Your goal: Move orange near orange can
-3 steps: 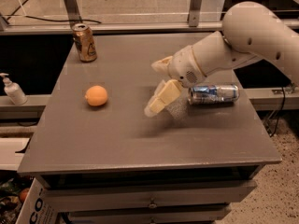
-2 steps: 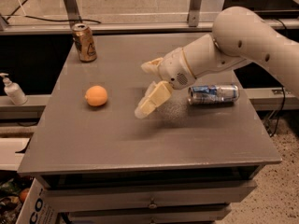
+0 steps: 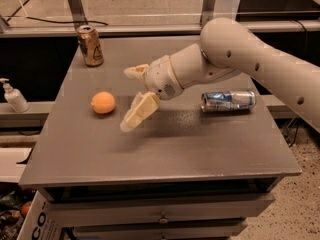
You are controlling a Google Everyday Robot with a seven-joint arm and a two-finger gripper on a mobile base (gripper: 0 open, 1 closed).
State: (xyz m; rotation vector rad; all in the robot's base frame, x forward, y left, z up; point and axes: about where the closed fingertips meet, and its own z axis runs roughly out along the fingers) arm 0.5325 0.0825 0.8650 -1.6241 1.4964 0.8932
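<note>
The orange [image 3: 103,103] is a small round fruit lying on the left part of the grey table [image 3: 165,149]. The orange can [image 3: 90,45] stands upright at the table's far left corner, well behind the orange. My gripper [image 3: 130,98] hangs just above the table, right of the orange and a short gap from it. It is open and empty, with one cream finger [image 3: 137,113] pointing down-left and the other finger [image 3: 134,72] behind it.
A silver-and-blue can [image 3: 228,100] lies on its side at the table's right. A white pump bottle [image 3: 13,97] stands on a lower shelf to the left. A glass rail runs behind the table. Drawers sit below the front edge.
My gripper and arm have moved left across the table, from near the lying can toward the orange. The orange and both cans have not moved.
</note>
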